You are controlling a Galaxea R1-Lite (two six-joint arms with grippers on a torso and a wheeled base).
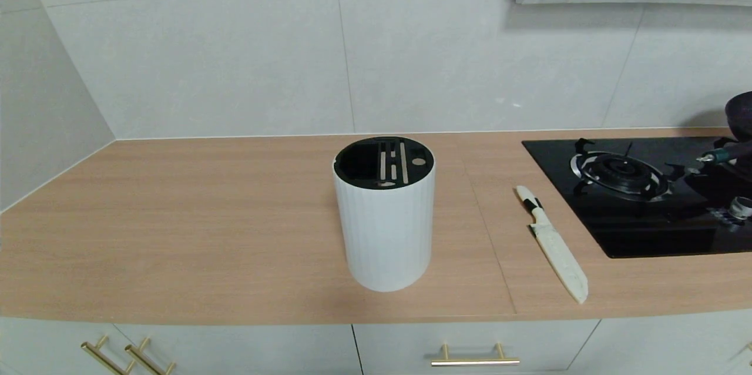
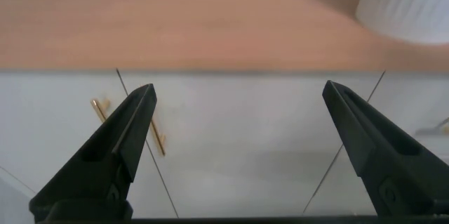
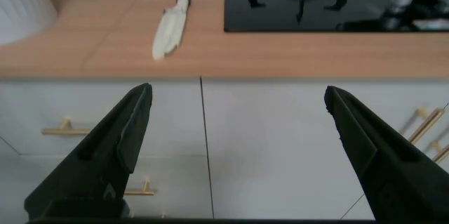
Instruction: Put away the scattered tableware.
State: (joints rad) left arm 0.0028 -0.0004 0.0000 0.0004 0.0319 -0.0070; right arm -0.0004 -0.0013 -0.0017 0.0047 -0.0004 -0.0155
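Wooden worktop [image 1: 176, 216] with a knife holder [image 1: 385, 222], a loose knife [image 1: 552, 243] and two released hands.

The white ribbed knife holder stands upright near the middle of the worktop, its black slotted top facing up. The knife lies flat on the robot's right of it, between the holder and the black gas hob [image 1: 634, 187] and apart from both. Its pale handle points toward the tiled wall and its speckled white blade toward the front edge. The left hand [image 2: 238, 90] and the right hand [image 3: 237, 92] are each spread wide and grasp nothing. Both are held in front of the white cupboard doors [image 3: 280, 147] below the worktop's front edge. The doors carry brass handles [image 1: 474, 358].
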